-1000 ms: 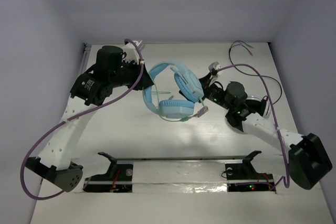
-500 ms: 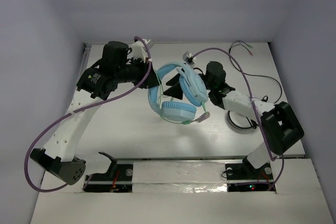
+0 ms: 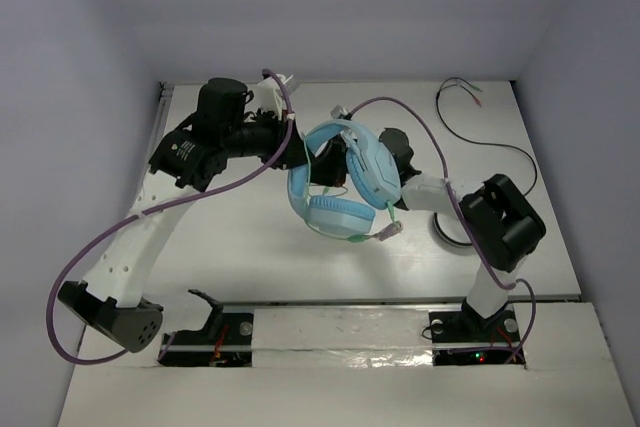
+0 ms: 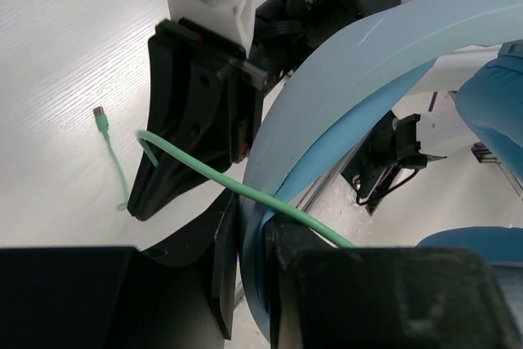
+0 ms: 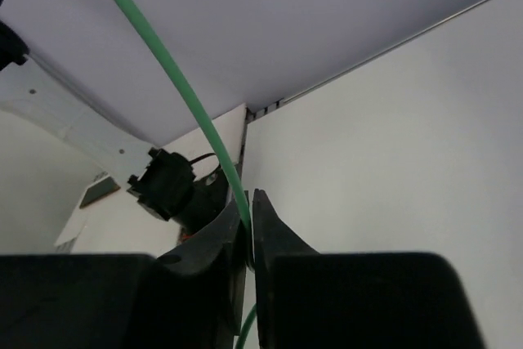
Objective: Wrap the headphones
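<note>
The light blue headphones [image 3: 338, 215] hang above the middle of the table, one ear cup below, the other to the right. My left gripper [image 3: 297, 152] is shut on the arched headband [image 4: 343, 87], which runs between its jaws [image 4: 253, 259]. The thin pale green cable [image 4: 212, 173] crosses the headband and runs into my right gripper [image 4: 163, 177], just beyond it. In the right wrist view that gripper [image 5: 249, 212] is shut on the cable [image 5: 163, 71]. From above it [image 3: 335, 155] sits inside the headband's arch. A cable plug [image 3: 388, 232] dangles by the lower cup.
A thin black cable [image 3: 490, 137] with coloured tips lies at the back right. A round black-and-white coil [image 3: 450, 235] lies partly under the right arm. A metal rail [image 3: 340, 307] runs along the near edge between the arm bases.
My right arm has folded in and swung left, into the headband's arch, and its gripper has shut on the green cable. The left gripper has carried the headphones slightly to the right.
</note>
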